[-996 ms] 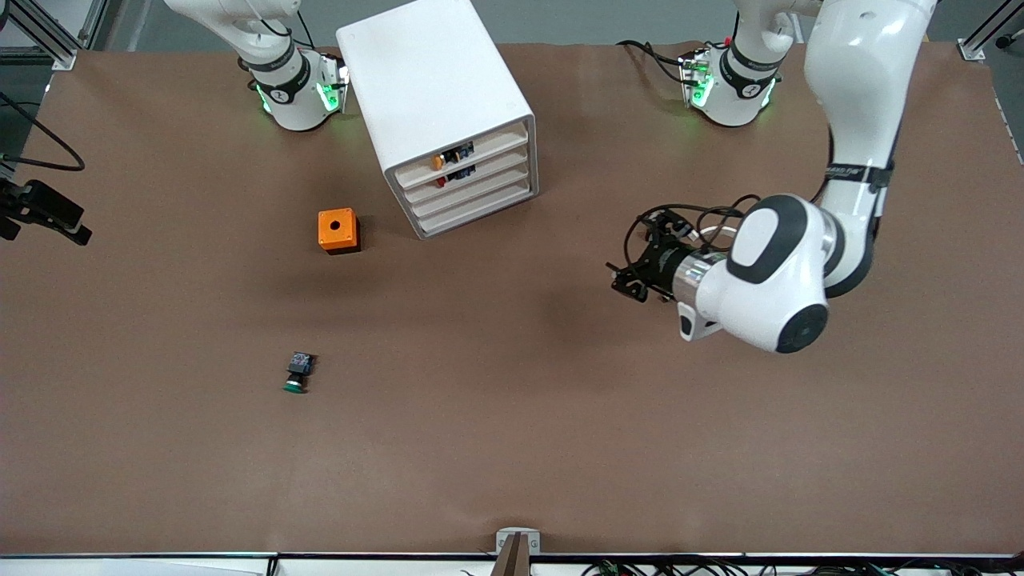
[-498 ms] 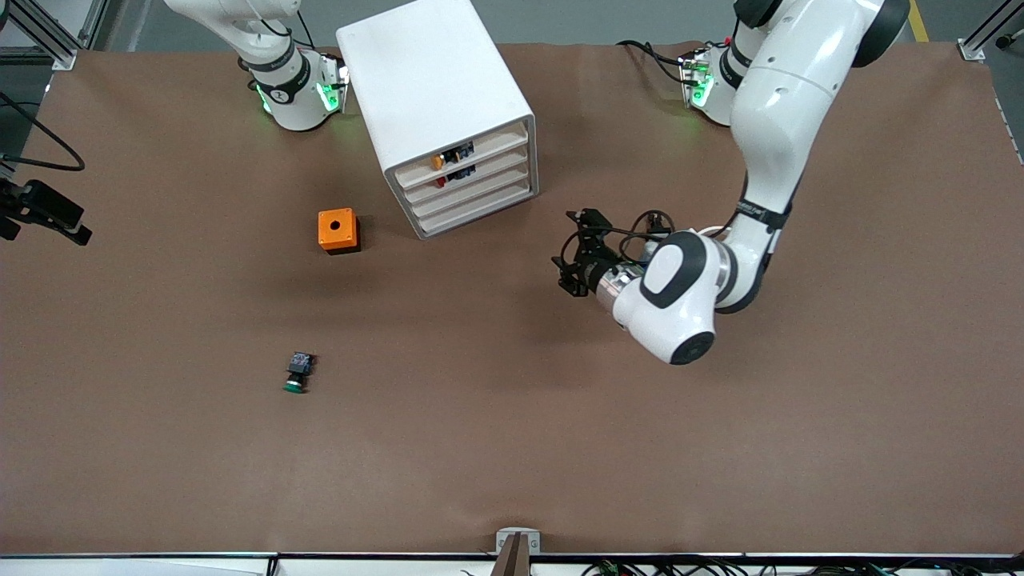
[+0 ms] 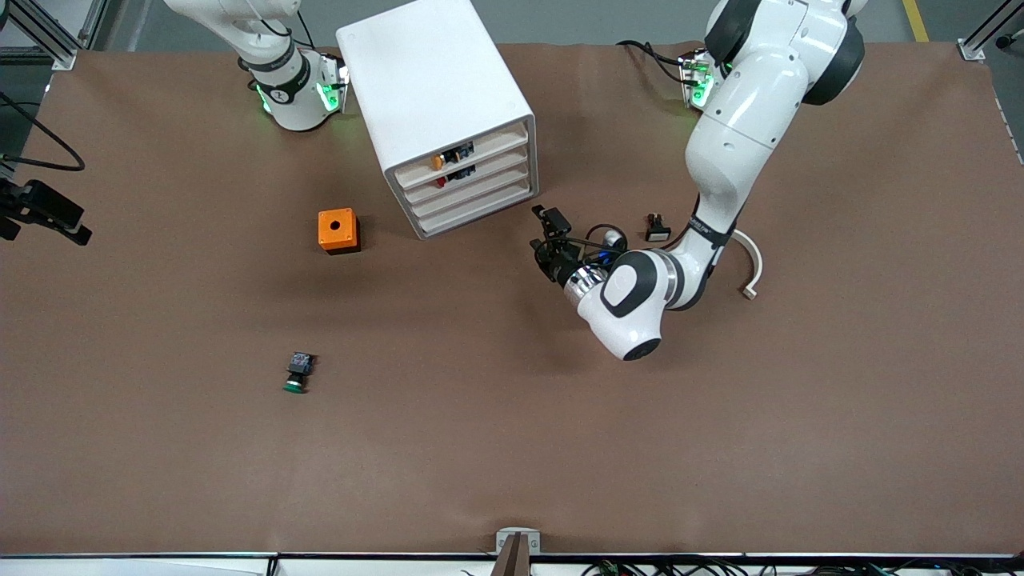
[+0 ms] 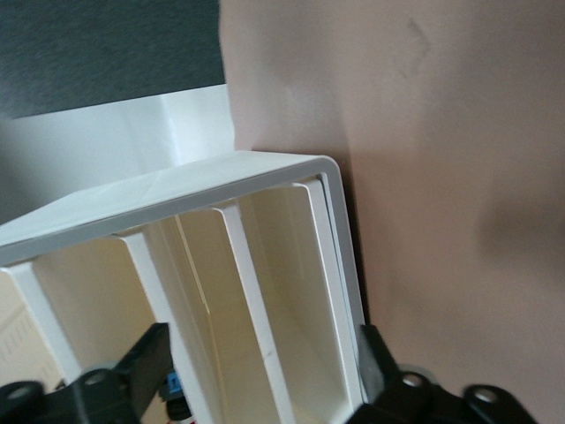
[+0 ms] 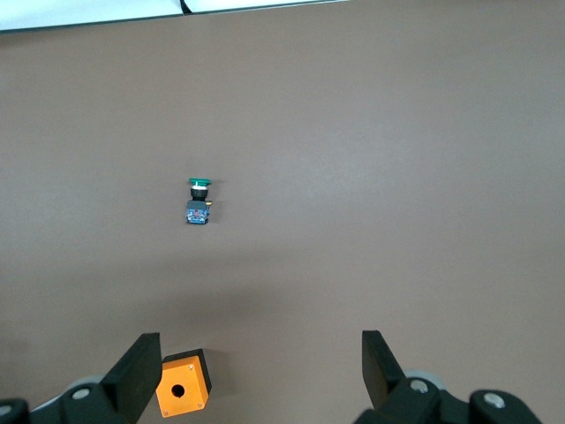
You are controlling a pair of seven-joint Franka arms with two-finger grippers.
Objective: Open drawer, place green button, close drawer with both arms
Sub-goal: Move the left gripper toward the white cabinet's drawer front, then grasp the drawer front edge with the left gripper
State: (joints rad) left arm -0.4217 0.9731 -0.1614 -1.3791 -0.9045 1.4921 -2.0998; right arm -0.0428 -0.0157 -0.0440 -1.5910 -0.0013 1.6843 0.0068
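Note:
The white cabinet (image 3: 436,96) stands near the robots' bases, its four drawers all shut. The third drawer (image 3: 474,194) lies below the two that show orange and red parts. My left gripper (image 3: 545,232) is open and empty, low over the table just in front of the drawer fronts at the left arm's end. In the left wrist view the gripper (image 4: 260,371) faces the third drawer (image 4: 199,283) closely. The green-capped button (image 3: 296,374) lies on the table, nearer the camera than the cabinet. My right gripper (image 5: 259,353) is open and empty, high over the table, with the button (image 5: 199,201) below it.
An orange cube with a round hole (image 3: 338,230) sits beside the cabinet toward the right arm's end, and shows in the right wrist view (image 5: 181,387). A black button with a white cap (image 3: 657,228) and a white curved piece (image 3: 753,268) lie by the left arm.
My left arm has swung toward the cabinet, bringing its open gripper close to the drawer fronts. This uncovered the white-capped button and the curved piece. The green button has not moved.

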